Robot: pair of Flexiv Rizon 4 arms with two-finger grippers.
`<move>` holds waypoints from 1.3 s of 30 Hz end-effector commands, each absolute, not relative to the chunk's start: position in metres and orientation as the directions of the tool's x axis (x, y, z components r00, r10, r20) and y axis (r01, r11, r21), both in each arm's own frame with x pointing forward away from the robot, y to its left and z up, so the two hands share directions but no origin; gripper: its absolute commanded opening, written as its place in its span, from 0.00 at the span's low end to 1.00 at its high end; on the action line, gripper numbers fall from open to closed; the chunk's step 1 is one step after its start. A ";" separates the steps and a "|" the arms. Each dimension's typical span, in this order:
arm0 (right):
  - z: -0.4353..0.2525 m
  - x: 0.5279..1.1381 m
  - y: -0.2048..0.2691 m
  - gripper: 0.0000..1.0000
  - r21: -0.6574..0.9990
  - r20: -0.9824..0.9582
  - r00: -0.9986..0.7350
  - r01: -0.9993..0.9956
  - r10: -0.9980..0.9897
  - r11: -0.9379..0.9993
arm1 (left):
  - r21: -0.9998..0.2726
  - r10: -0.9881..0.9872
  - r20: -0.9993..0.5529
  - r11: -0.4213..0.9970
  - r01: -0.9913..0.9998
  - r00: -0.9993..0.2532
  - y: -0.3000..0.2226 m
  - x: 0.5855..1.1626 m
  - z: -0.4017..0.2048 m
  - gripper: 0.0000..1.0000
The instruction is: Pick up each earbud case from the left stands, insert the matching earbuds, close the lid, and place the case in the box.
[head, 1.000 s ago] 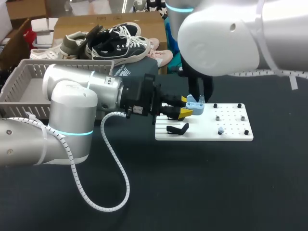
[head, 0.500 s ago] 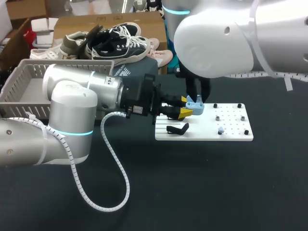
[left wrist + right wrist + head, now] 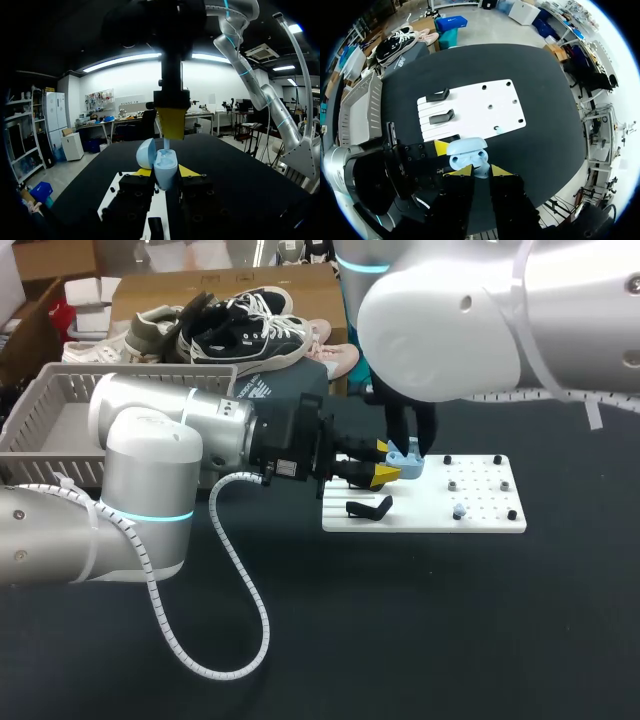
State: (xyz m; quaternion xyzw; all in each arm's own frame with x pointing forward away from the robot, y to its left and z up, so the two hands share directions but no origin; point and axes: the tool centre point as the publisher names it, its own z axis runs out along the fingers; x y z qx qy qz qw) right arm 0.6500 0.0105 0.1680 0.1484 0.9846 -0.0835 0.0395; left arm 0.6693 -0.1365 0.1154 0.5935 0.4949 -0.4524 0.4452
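holding the pale blue earbud case (image 3: 165, 172) above the white board (image 3: 480, 515), the left fingers (image 3: 190, 171) pinch its sides, lid (image 3: 145, 154) tipped open. the right fingers (image 3: 172, 122) hang directly over its cavity, pinching an earbud (image 3: 166, 145) stem down; insertion looks like a short vertical drop.

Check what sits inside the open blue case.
A pale earbud, held by the right tool, reaches into the case gripped by the left tool. The rest of the interior is hidden by the case wall and the tool tips.
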 end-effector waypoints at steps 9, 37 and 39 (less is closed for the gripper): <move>0.167 0.653 0.012 0.00 -0.167 -0.100 -0.954 0.296 0.282 0.941 | 0.081 0.182 -0.978 -0.115 0.990 0.102 -0.137 0.670 0.115 0.00; 0.159 0.658 0.009 0.00 -0.193 -0.094 -0.953 0.303 0.289 0.933 | 0.081 0.182 -0.978 -0.115 0.990 0.102 -0.137 0.670 0.115 0.00; 0.158 0.658 0.010 0.00 -0.196 -0.092 -0.953 0.301 0.288 0.933 | 0.081 0.182 -0.978 -0.115 0.990 0.102 -0.137 0.670 0.115 0.00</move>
